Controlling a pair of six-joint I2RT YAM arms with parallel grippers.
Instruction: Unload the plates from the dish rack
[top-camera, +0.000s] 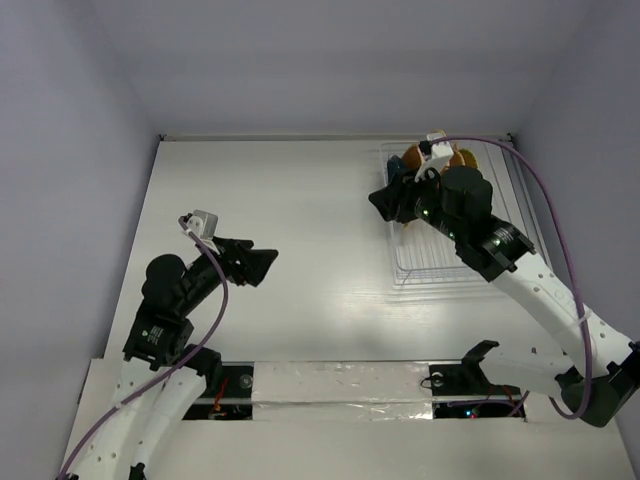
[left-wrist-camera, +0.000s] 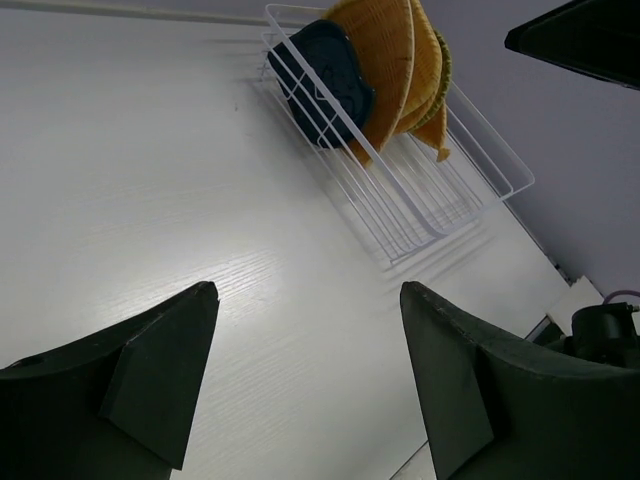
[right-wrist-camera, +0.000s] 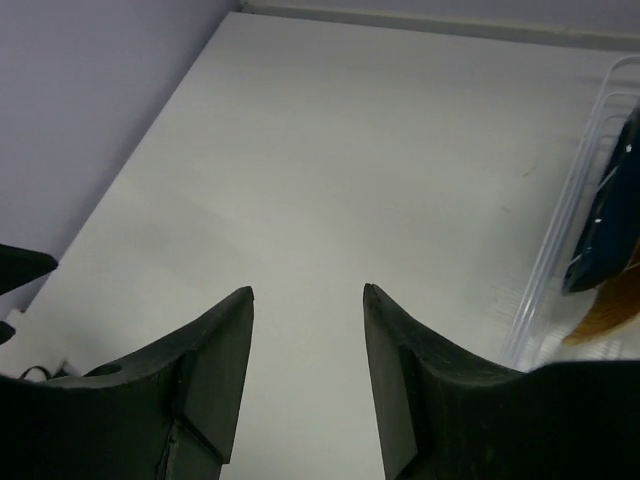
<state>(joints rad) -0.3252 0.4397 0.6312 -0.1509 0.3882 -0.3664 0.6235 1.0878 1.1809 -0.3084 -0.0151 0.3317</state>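
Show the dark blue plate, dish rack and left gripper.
dark blue plate (left-wrist-camera: 325, 80), left wrist view, its face.
dish rack (left-wrist-camera: 405, 200), left wrist view, bare wire floor.
left gripper (left-wrist-camera: 308, 292), left wrist view, between fingertips.

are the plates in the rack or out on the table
In: the dark blue plate and orange plates stand on edge in the dish rack; none lies on the table.
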